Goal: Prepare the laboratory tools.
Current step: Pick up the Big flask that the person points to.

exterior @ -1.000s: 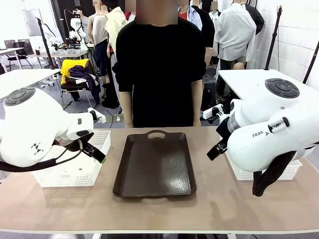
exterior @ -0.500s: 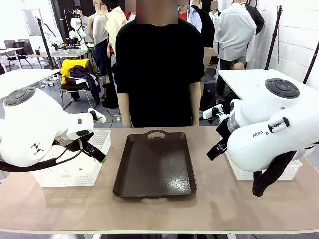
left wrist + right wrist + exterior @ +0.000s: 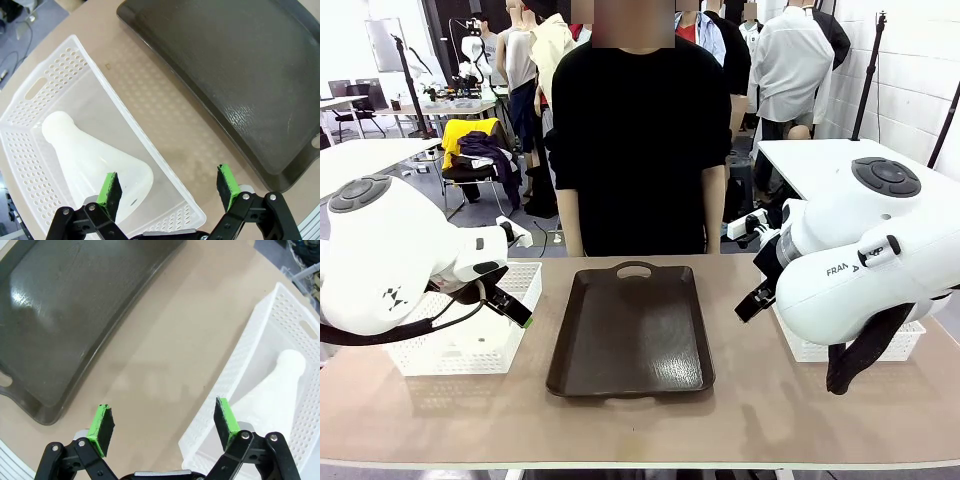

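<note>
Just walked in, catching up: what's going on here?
Nothing is held. The left end effector hangs open over the edge of the left basket, where a flask lies on its side; the right end effector is open by the right basket holding the second flask. The brown tray sits between them; a person stands behind.

The tray (image 3: 632, 330) is glossy dark brown, the table (image 3: 750, 420) tan. The left basket (image 3: 50, 75) and right basket (image 3: 247, 347) are white, patterned with rows of holes. The left flask (image 3: 85, 155) and right flask (image 3: 277, 382) are frosted white. The pads (image 3: 111, 194) are green, the arms (image 3: 380, 250) white, the person's shirt (image 3: 640, 130) black.
</note>
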{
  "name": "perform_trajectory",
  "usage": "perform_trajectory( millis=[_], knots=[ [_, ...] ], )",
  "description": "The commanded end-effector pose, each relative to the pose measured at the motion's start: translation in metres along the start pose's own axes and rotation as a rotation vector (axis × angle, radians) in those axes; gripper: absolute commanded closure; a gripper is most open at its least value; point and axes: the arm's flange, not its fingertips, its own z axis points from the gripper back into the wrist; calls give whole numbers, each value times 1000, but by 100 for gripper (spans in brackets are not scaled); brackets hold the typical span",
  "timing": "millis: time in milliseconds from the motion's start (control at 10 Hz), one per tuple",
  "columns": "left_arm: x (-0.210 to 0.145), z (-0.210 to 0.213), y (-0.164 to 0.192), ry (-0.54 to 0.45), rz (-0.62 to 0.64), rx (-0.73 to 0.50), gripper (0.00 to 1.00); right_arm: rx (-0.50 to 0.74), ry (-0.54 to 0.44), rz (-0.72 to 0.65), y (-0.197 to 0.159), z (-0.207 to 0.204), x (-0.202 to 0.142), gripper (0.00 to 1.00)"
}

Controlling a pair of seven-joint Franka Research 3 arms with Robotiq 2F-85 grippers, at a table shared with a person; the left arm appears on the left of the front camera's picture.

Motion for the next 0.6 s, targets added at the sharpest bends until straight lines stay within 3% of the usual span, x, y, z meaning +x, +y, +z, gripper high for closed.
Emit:
perform_trajectory(
  millis=[0,100,300,500],
  knots=[
    [3,13,3,-22,-5,8,0,96,-28,-42,-5,16,2,0],
    [5,29,6,-60,8,-27,0,209,-68,-91,-13,35,3,0],
    [6,61,16,-131,63,-237,0,398,-144,-180,-33,74,4,0],
    [0,95,30,-195,163,-423,0,540,-142,-316,-64,89,-6,0]
  ],
)
